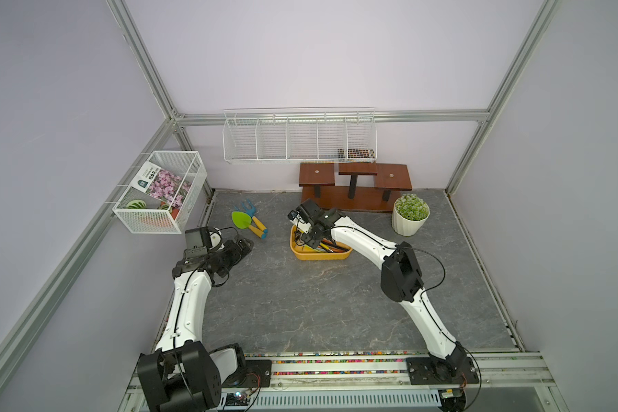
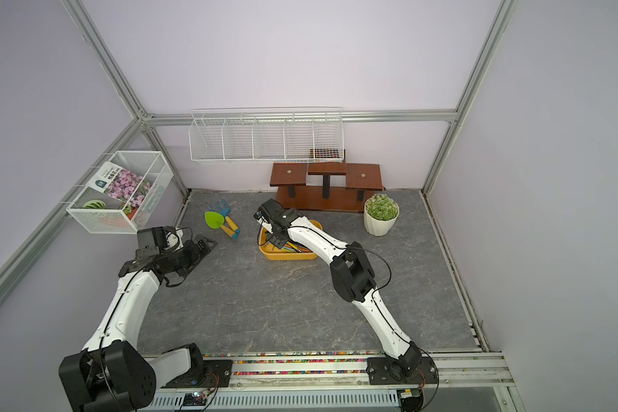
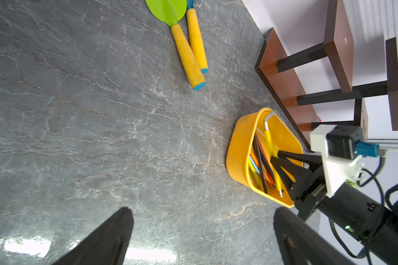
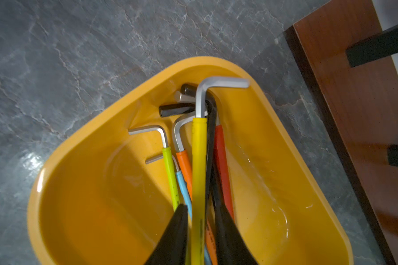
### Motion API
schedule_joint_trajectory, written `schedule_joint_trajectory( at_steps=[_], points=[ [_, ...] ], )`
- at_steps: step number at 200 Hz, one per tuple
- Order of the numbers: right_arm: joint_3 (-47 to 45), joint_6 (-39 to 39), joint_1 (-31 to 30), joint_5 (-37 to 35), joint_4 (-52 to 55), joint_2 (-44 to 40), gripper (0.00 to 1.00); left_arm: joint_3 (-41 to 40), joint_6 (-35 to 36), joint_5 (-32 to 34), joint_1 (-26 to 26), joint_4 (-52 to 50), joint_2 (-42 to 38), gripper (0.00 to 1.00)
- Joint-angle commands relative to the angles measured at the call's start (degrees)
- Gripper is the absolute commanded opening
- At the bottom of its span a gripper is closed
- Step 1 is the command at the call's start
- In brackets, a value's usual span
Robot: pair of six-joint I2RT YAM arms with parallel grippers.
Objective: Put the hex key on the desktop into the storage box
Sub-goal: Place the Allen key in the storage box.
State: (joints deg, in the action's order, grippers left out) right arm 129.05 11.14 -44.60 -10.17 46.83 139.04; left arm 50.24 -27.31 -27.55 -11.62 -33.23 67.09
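Right pincer: closest thing to the lens in right wrist view. It's down inside the storage box, jaws a bit apart, slim gaps either side of the shaft btw them, so not clamped as far as I can tell.
Hex key: yellow sleeve, inside the box btw the two jaws, lying on top of the other keys (green, blue, orange, red, black). Bent silver end sits up in a corner of the box, close under the rim.
Box: on the bench, just beside the wood stand. Right arm reaches over it in both top views.
Left pincer: jaws wide apart, nothing btw them, hovers over bare bench, clear of the box.
Bench check: no loose hex key seen in top views, only toy garden tools and plant pot.
Stage (guess): drop-off, prob near done. Pull-out is what's left.
Risk 1: sleeve could cling to a jaw pad on the way up, so the key gets dragged back out. Cause: gaps are very slim.
Risk 2: bent end is high by the rim, so a nudge to the shaft could tip the key over the wall onto the bench.
Risk 3: jaw tips sit just above the pile. A slanted exit could hook other keys or shove the light box toward the stand.
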Motion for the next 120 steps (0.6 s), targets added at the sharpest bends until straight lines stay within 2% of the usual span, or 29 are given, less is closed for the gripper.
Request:
schedule_joint_trajectory(
  at_steps=[1,51,74,90,93,95,120],
  points=[
    [-3.81,-0.45,0.30,0.57,-1.46,-3.72,0.40,-0.45,1.03,-0.79,-0.23,0.67,0.24,1.00],
    [-10.86,-3.71,0.39,-2.44,-4.16,-11.22,0.51,-0.73,1.74,0.54,-0.01,1.03,-1.97,1.00],
    [-23.07,-6.36,0.40,-3.67,-12.38,-20.17,0.72,-1.82,1.07,4.57,0.59,3.40,-5.82,1.00],
    [-30.02,-8.32,0.50,-5.25,-16.60,-25.31,0.82,-3.54,0.42,8.98,1.42,5.61,-9.89,1.00],
    [-30.74,-8.72,0.55,-5.56,-16.92,-26.06,0.94,-4.03,0.23,10.06,1.69,5.99,-10.66,1.00],
    [-31.50,-9.04,0.50,-5.87,-17.16,-26.60,0.97,-4.30,0.06,10.70,1.97,6.36,-11.26,1.00],
    [-39.14,-12.67,0.51,-9.41,-19.47,-32.91,0.99,-7.69,-1.82,18.97,6.45,11.03,-16.46,1.00]
  ],
)
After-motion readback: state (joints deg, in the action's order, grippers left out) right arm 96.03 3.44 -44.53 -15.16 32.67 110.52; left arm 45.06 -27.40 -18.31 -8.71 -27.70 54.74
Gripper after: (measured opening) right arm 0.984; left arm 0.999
